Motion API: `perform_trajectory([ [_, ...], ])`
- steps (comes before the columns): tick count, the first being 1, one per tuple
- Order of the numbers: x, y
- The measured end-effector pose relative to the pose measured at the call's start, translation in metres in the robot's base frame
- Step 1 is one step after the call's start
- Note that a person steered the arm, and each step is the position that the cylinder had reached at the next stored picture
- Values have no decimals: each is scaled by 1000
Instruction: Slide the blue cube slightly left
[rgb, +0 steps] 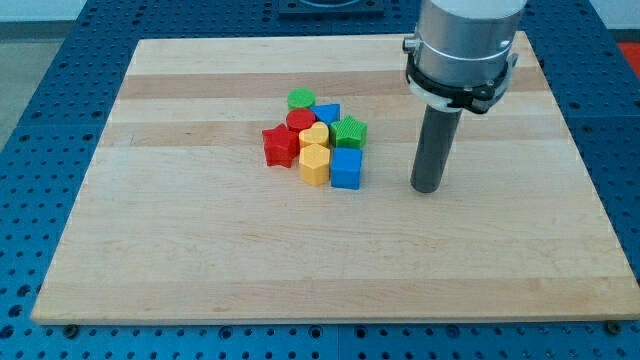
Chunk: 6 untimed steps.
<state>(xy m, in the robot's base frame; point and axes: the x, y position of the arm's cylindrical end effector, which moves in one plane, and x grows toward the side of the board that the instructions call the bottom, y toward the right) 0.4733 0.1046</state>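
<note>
The blue cube (346, 168) sits at the lower right of a tight cluster of blocks near the board's middle. It touches a yellow block (314, 165) on its left and a green star (349, 131) just above it. My tip (427, 188) rests on the board to the right of the blue cube, about a cube and a half's width away, touching no block.
The cluster also holds a red star (279, 146), a yellow heart (314, 135), a red cylinder (299, 121), a green cylinder (300, 99) and a second blue block (328, 113). The wooden board (200, 250) lies on a blue perforated table.
</note>
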Motion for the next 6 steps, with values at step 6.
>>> perform_trajectory([
  [6,69,-54],
])
